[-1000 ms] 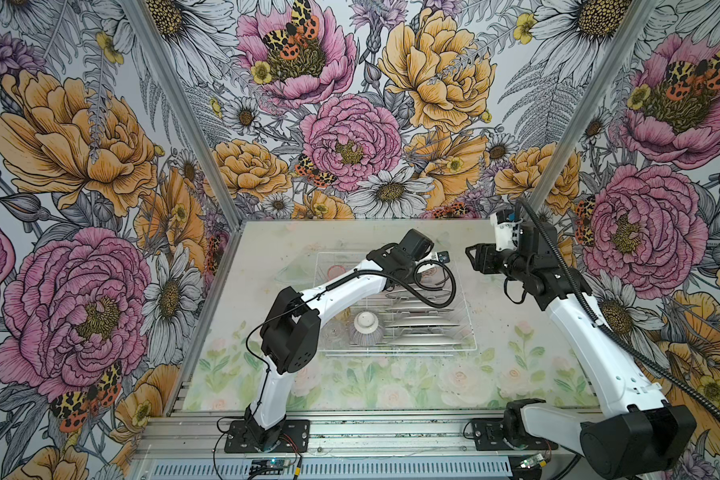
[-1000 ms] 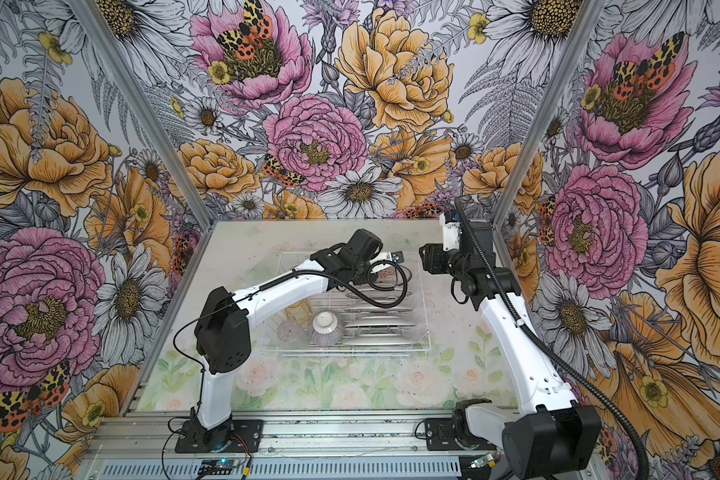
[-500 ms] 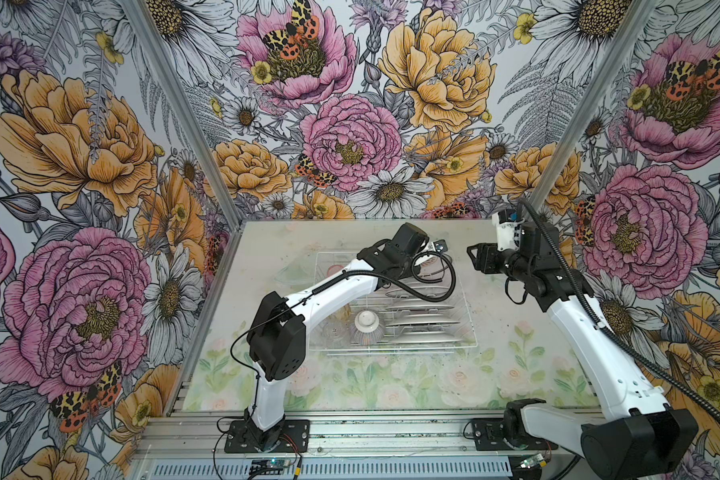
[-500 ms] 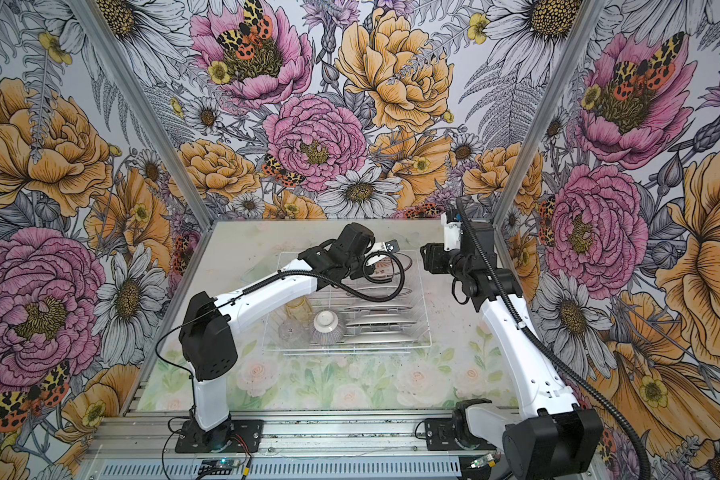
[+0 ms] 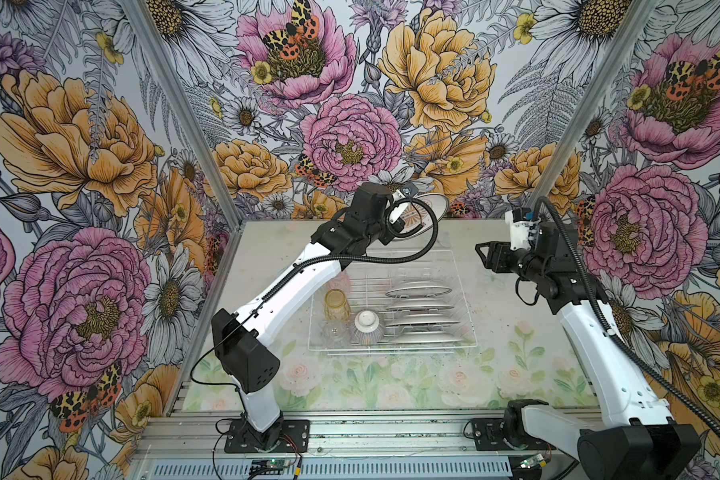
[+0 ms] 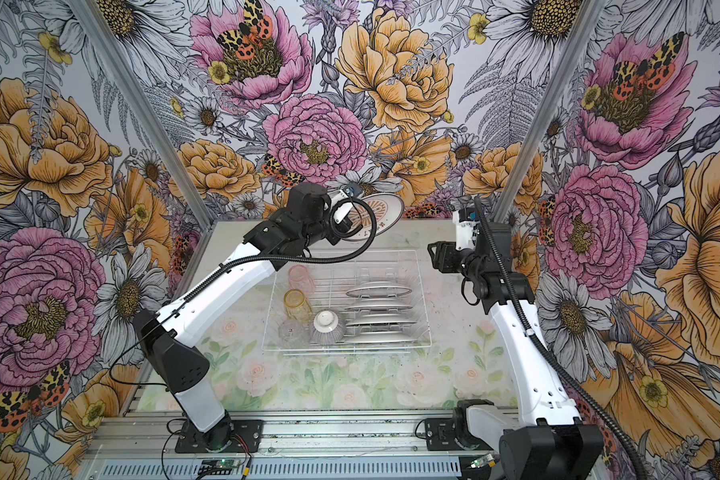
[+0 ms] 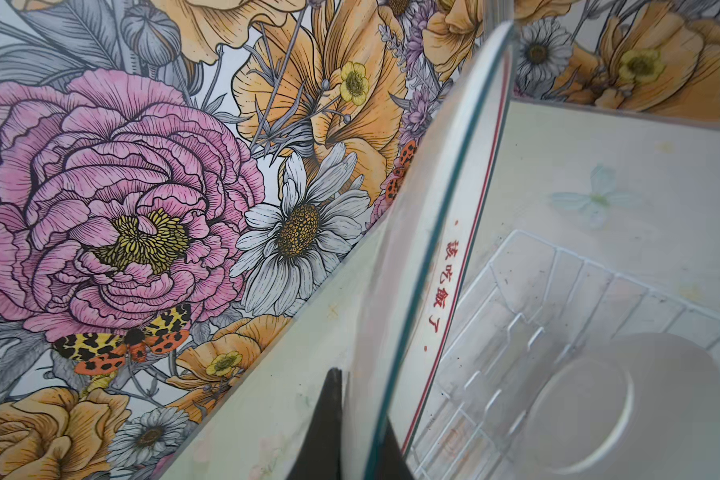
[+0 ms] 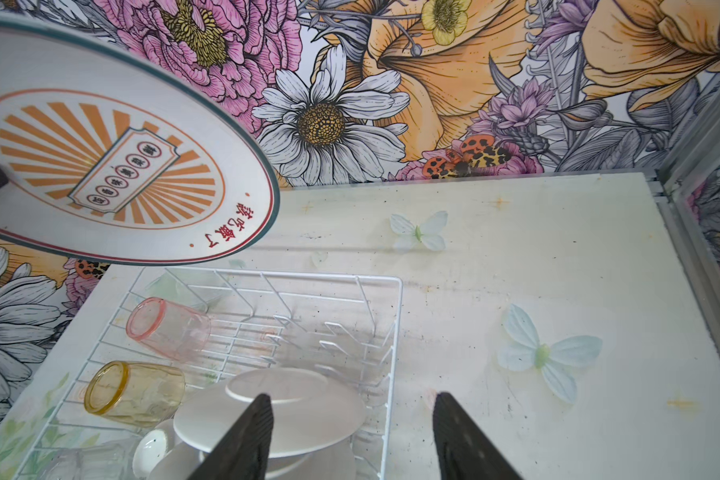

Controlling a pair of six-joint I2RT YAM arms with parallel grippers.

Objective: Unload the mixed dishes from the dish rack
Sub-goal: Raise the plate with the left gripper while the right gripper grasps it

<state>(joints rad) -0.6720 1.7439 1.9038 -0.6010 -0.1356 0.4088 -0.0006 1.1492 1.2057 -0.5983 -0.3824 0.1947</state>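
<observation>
My left gripper (image 5: 400, 216) (image 7: 362, 436) is shut on the rim of a white dark-rimmed plate (image 5: 427, 208) (image 6: 381, 210) (image 7: 441, 257) (image 8: 100, 166), held in the air over the far edge of the dish rack (image 5: 391, 348) (image 6: 346, 347) (image 8: 398, 316). Several plates (image 5: 422, 286) (image 6: 377, 291) stand in the rack's right half. On its left lie a pink tumbler (image 6: 300, 278) (image 8: 167, 328), an amber tumbler (image 5: 335, 303) and a clear tumbler (image 5: 333, 330), beside an upturned ribbed bowl (image 5: 366, 326). My right gripper (image 5: 481, 255) (image 8: 352, 397) hangs open and empty just right of the rack.
The rack sits mid-table on a pale floral tabletop (image 5: 516, 332). Flowered walls close in the back and both sides. The left arm's cable (image 5: 425, 249) loops over the rack's far end.
The left arm has lifted the plate out of the rack, up and toward the back wall. The right arm has stayed where it was.
</observation>
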